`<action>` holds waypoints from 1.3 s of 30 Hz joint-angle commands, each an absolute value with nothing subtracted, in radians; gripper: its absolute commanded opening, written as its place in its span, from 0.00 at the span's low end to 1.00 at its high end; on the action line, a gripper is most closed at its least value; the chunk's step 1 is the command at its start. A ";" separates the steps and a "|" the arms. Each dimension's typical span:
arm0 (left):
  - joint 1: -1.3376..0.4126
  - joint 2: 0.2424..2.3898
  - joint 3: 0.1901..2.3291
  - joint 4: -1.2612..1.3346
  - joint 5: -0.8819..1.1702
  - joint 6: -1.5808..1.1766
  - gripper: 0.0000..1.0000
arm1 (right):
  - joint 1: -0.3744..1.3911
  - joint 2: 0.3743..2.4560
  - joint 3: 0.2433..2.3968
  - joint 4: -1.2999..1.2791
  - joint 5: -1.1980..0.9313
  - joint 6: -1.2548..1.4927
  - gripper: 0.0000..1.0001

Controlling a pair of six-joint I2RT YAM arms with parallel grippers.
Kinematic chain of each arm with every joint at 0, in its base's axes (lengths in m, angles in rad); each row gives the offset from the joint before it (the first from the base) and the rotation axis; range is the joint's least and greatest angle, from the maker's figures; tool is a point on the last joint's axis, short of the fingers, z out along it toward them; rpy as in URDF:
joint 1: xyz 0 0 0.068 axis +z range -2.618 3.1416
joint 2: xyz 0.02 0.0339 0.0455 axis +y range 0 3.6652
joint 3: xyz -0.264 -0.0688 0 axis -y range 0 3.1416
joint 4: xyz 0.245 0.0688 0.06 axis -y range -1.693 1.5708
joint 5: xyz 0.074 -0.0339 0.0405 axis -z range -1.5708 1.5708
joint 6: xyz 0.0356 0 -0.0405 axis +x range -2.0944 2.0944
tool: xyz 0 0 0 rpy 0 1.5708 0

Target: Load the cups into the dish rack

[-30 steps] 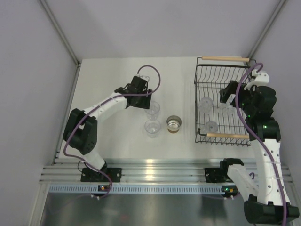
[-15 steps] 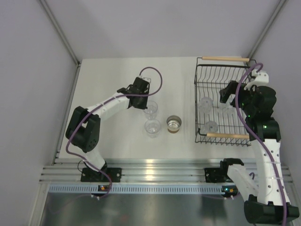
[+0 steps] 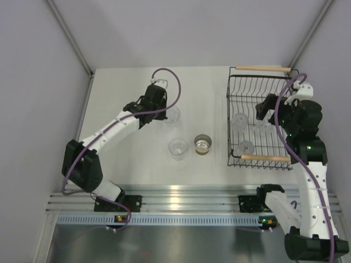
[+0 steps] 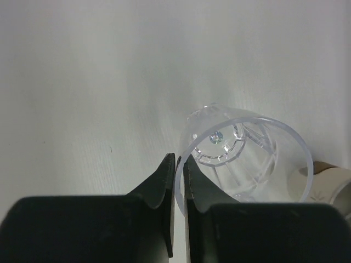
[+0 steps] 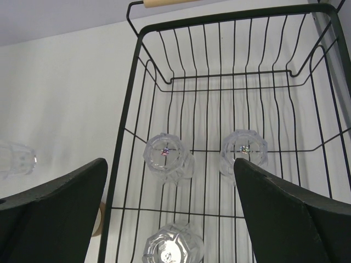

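The left end effector (image 4: 177, 163) clamps the rim wall of a clear tumbler (image 4: 247, 159) — likely light, stiff and slick, best held deep on that rim — mid-way across the surface (image 3: 208, 96) toward its far edge, while the right end effector (image 5: 170, 161) gapes above the dish rack (image 3: 262, 68).

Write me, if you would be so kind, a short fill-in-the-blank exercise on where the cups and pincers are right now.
1. The dish rack holds ___ upturned cups.
2. The left pincer is shut on the ___ of the held cup.
3. The right pincer hangs ___ above the rack.
4. The silver-lined cup stands on the ___.
Missing words: three; rim; open; table.
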State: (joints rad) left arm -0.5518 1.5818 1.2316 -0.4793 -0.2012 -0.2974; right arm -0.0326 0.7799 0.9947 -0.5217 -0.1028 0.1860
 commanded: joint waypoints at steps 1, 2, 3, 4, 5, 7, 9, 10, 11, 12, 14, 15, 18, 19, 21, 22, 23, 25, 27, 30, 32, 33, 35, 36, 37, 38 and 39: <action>-0.552 1.410 1.220 -0.381 -0.171 -0.345 0.00 | -0.023 0.772 0.993 -0.500 -0.135 0.209 0.99; -0.552 1.384 1.209 -0.362 -0.147 -0.360 0.00 | -0.023 0.772 0.988 -0.486 -0.158 0.219 0.99; -0.552 1.337 1.195 -0.342 -0.120 -0.367 0.00 | -0.023 0.770 0.985 -0.477 -0.170 0.242 0.99; -0.552 1.313 1.168 -0.295 -0.076 -0.374 0.00 | -0.021 0.770 0.982 -0.466 -0.193 0.255 0.99; -0.552 1.292 1.155 -0.270 -0.049 -0.379 0.00 | -0.023 0.767 0.973 -0.456 -0.201 0.267 0.99; -0.551 1.250 1.158 -0.239 0.038 -0.399 0.00 | -0.023 0.750 0.962 -0.423 -0.221 0.299 0.99; -0.548 1.241 1.183 -0.238 0.095 -0.434 0.00 | -0.023 0.736 0.948 -0.401 -0.238 0.327 0.99; -0.548 1.239 1.192 -0.235 0.129 -0.451 0.00 | -0.023 0.723 0.939 -0.376 -0.262 0.333 0.99; -0.546 1.236 1.196 -0.227 0.185 -0.468 0.00 | -0.023 0.716 0.936 -0.362 -0.277 0.340 0.99; -0.548 1.224 1.190 -0.191 0.219 -0.510 0.00 | -0.023 0.712 0.933 -0.350 -0.293 0.351 1.00; -0.548 1.201 1.142 -0.082 0.305 -0.581 0.00 | -0.023 0.701 0.924 -0.310 -0.345 0.373 0.99; -0.548 1.197 1.122 -0.045 0.331 -0.609 0.00 | -0.023 0.695 0.917 -0.293 -0.365 0.382 0.99; -0.548 1.198 1.072 0.111 0.435 -0.712 0.00 | -0.023 0.658 0.878 -0.195 -0.443 0.428 0.99; -0.548 1.200 1.060 0.150 0.469 -0.739 0.00 | -0.023 0.644 0.858 -0.146 -0.481 0.442 0.99; -0.548 1.206 1.020 0.281 0.543 -0.834 0.00 | -0.021 0.634 0.836 -0.083 -0.524 0.498 0.99; -0.549 1.209 1.003 0.325 0.560 -0.866 0.00 | -0.023 0.623 0.812 -0.052 -0.573 0.524 0.99; -0.549 1.210 0.991 0.374 0.575 -0.926 0.00 | -0.023 0.620 0.795 0.044 -0.600 0.585 1.00; -0.552 1.215 0.970 0.473 0.613 -0.972 0.00 | -0.023 0.608 0.744 0.144 -0.661 0.652 0.99; -0.555 1.224 0.965 0.518 0.630 -1.017 0.00 | -0.023 0.604 0.712 0.291 -0.708 0.750 0.99; -0.575 1.233 0.937 0.676 0.629 -1.101 0.00 | -0.021 0.611 0.651 0.488 -0.750 0.879 1.00; -0.592 1.256 0.931 0.761 0.627 -1.152 0.00 | -0.021 0.615 0.611 0.585 -0.778 0.965 0.99; -0.597 1.262 0.933 0.775 0.624 -1.160 0.00 | -0.021 0.618 0.601 0.665 -0.788 0.991 0.99; -0.615 1.282 0.940 0.793 0.612 -1.167 0.00 | -0.021 0.621 0.574 0.751 -0.799 1.067 0.99; -0.621 1.287 0.945 0.798 0.609 -1.169 0.00 | -0.021 0.624 0.565 0.794 -0.802 1.098 0.99; -0.632 1.295 0.946 0.805 0.607 -1.170 0.00 | -0.021 0.633 0.546 0.890 -0.810 1.124 0.99; -0.637 1.302 0.948 0.825 0.601 -1.175 0.00 | -0.020 0.637 0.537 0.932 -0.811 1.181 0.99; -0.641 1.307 0.951 0.839 0.601 -1.178 0.00 | -0.020 0.647 0.529 0.978 -0.815 1.207 0.99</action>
State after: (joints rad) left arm -0.6254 1.2957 0.9321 0.6601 0.5983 -1.1282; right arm -0.0299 0.6376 0.5392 0.6708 -0.7704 1.0458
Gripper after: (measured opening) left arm 0.105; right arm 0.993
